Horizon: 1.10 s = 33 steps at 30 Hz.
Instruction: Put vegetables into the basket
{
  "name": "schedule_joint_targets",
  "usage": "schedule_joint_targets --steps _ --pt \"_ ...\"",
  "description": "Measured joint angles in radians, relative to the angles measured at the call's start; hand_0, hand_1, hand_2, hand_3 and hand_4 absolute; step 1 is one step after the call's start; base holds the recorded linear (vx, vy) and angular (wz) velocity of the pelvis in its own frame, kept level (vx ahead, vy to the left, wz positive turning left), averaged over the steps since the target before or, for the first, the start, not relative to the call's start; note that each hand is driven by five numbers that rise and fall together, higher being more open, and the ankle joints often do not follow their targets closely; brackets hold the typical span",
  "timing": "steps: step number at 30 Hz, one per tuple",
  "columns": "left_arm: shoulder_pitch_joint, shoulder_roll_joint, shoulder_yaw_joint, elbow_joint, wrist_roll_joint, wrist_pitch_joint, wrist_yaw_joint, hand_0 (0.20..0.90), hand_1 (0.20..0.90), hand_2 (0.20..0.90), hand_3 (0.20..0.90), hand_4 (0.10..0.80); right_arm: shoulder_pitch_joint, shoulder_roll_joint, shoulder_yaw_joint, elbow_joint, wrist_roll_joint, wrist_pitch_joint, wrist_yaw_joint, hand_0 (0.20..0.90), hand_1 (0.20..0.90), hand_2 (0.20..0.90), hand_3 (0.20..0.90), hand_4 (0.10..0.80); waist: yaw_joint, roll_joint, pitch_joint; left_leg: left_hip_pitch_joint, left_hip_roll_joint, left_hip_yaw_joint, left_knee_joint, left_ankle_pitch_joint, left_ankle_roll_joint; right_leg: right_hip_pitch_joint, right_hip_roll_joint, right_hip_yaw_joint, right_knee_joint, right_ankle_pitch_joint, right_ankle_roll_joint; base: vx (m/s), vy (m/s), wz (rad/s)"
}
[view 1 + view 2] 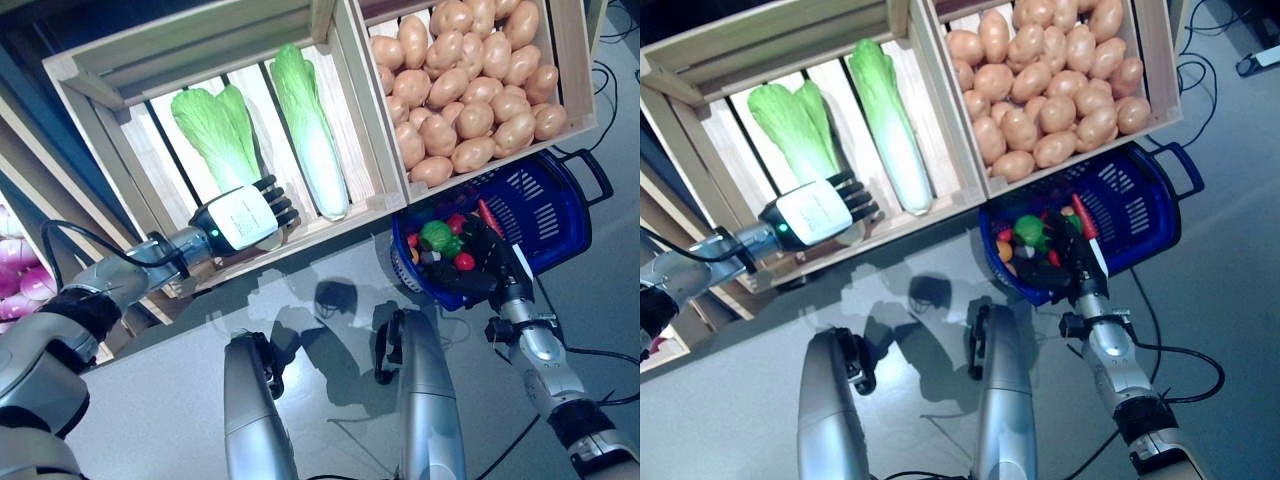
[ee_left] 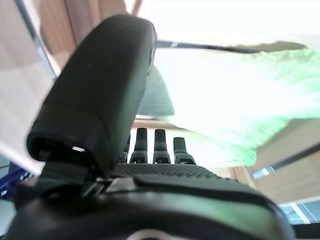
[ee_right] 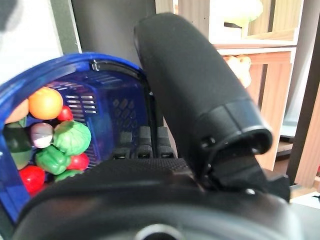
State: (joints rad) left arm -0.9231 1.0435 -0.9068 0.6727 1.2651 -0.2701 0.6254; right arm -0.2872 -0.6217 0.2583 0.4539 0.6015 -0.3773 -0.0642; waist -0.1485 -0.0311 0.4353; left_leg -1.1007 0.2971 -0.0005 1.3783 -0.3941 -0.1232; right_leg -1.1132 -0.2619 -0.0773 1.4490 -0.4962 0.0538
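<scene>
My left hand (image 1: 245,218) reaches into the wooden crate (image 1: 330,222) on the stand. It is at the stem end of a leafy green cabbage (image 1: 215,130). Its fingers (image 2: 161,145) are straight and its thumb (image 2: 100,95) stands apart, with the cabbage (image 2: 240,95) just past them. A second, longer cabbage (image 1: 312,135) lies to its right. The blue basket (image 1: 560,215) stands on the floor under the right crate. It holds small vegetables, among them a green one (image 1: 436,236), a red one (image 1: 464,262) and an orange one (image 3: 45,102). My right hand (image 1: 478,262) is at the basket's near rim (image 3: 75,61), open.
The wooden stand's crates tilt toward me, and the right crate (image 1: 575,70) overhangs the back of the basket. A lower shelf (image 1: 25,275) shows at the far left. Grey floor (image 1: 330,280) lies between the stand and me.
</scene>
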Motion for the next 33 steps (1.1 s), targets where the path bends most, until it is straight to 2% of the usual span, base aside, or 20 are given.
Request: schedule_joint_targets --steps 4,13,18,25,26,27,33 --pt "-0.016 0.000 -0.022 0.002 0.000 -0.006 -0.042 0.900 0.900 0.900 0.900 0.800 -0.007 -0.006 -0.027 -0.025 0.000 0.000 -0.003 0.900 0.900 0.900 0.900 0.800 0.003 -0.001 0.001 -0.056 0.018 -0.005 0.080 -0.030 0.002 -0.062 0.004 0.018 0.067 -0.016 -0.001 0.019 -0.001 -0.11" --pt "-0.110 0.004 -0.051 -0.010 -0.035 -0.060 -0.149 0.900 0.900 0.900 0.900 0.800 -0.020 -0.036 -0.052 -0.038 -0.002 0.004 -0.027 0.900 0.900 0.900 0.900 0.800 0.005 0.000 0.000 -0.112 0.035 -0.018 0.154 -0.054 0.008 -0.119 0.014 0.033 0.119 -0.018 -0.002 0.024 0.023 -0.08" --pt "-0.116 0.046 -0.051 -0.044 -0.077 -0.065 -0.160 0.900 0.900 0.900 0.900 0.800 -0.018 -0.072 -0.062 -0.088 -0.001 0.013 -0.028 0.900 0.900 0.900 0.900 0.800 0.007 0.001 -0.002 -0.149 0.048 -0.020 0.187 -0.057 0.007 -0.162 0.014 0.039 0.146 -0.016 0.001 -0.029 0.005 -0.08" --pt "-0.116 0.053 -0.051 -0.043 -0.128 -0.063 -0.175 0.900 0.900 0.900 0.900 0.800 -0.017 -0.077 -0.063 -0.097 0.005 0.014 -0.027 0.900 0.900 0.900 0.900 0.800 0.007 0.003 -0.007 -0.169 0.061 -0.022 0.207 -0.058 0.008 -0.184 0.009 0.041 0.162 -0.016 0.001 -0.001 0.003 -0.03" --pt "-0.116 0.054 -0.051 -0.042 -0.136 -0.063 -0.182 0.731 0.731 0.731 0.731 0.687 -0.017 -0.077 -0.063 -0.097 0.006 0.014 -0.027 0.900 0.900 0.900 0.900 0.800 0.006 0.004 -0.008 -0.169 0.061 -0.023 0.207 -0.058 0.008 -0.184 0.008 0.041 0.163 -0.016 0.001 0.000 0.000 0.00" --pt "-0.116 0.054 -0.051 -0.042 -0.151 -0.062 -0.192 0.305 0.305 0.305 0.305 0.403 -0.017 -0.077 -0.063 -0.097 0.008 0.014 -0.027 0.900 0.900 0.900 0.900 0.800 0.006 0.004 -0.009 -0.169 0.061 -0.022 0.209 -0.058 0.008 -0.184 0.007 0.041 0.165 -0.016 0.000 0.000 0.000 0.00" --pt "-0.128 0.049 -0.059 -0.037 -0.202 -0.060 -0.193 0.300 0.300 0.300 0.300 0.400 -0.019 -0.077 -0.066 -0.127 0.007 0.014 -0.028 0.900 0.900 0.900 0.900 0.800 -0.003 0.001 -0.022 -0.175 0.061 -0.022 0.213 -0.060 0.012 -0.188 0.001 0.039 0.171 -0.016 0.000 -0.002 -0.001 0.01"
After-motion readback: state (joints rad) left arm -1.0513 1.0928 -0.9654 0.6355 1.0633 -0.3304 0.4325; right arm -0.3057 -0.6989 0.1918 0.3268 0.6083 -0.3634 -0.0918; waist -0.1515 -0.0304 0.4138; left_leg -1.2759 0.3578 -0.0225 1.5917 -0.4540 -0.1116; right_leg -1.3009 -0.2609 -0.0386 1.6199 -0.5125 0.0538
